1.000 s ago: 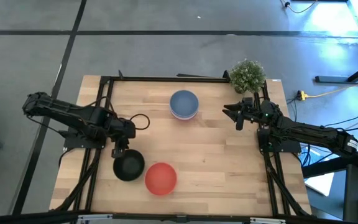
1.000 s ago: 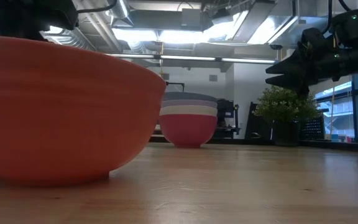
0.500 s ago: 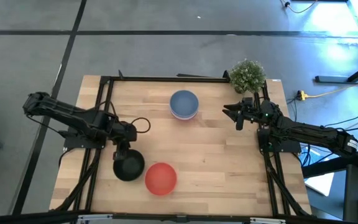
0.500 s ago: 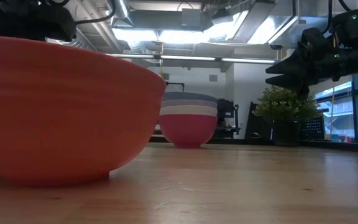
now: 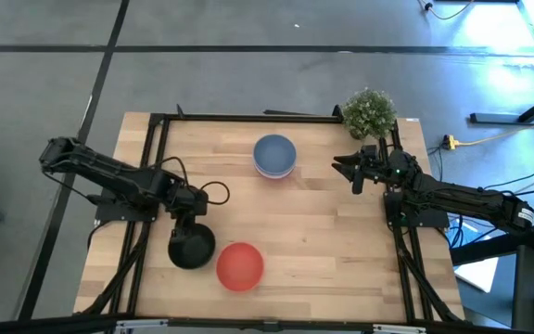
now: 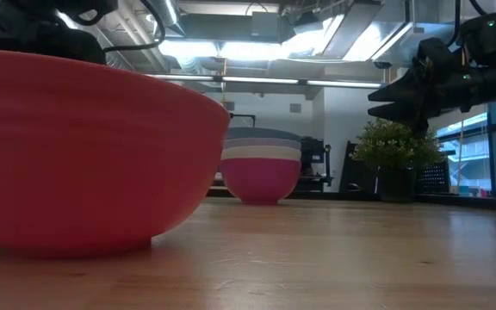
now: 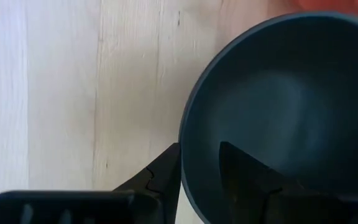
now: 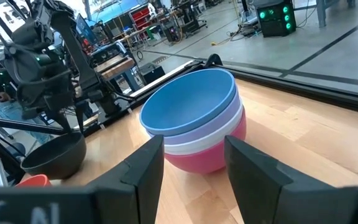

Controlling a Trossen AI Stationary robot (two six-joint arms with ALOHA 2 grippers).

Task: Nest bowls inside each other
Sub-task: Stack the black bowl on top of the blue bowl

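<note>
Apart from an "N" in some cut-off lettering on my right gripper, I find no writing, label, brand, number or sign that I can read in any of my views. The bowls carry no print that I can see, and the same goes for my bench. In the room beyond the bench nothing shows clearly enough for me to read.
</note>
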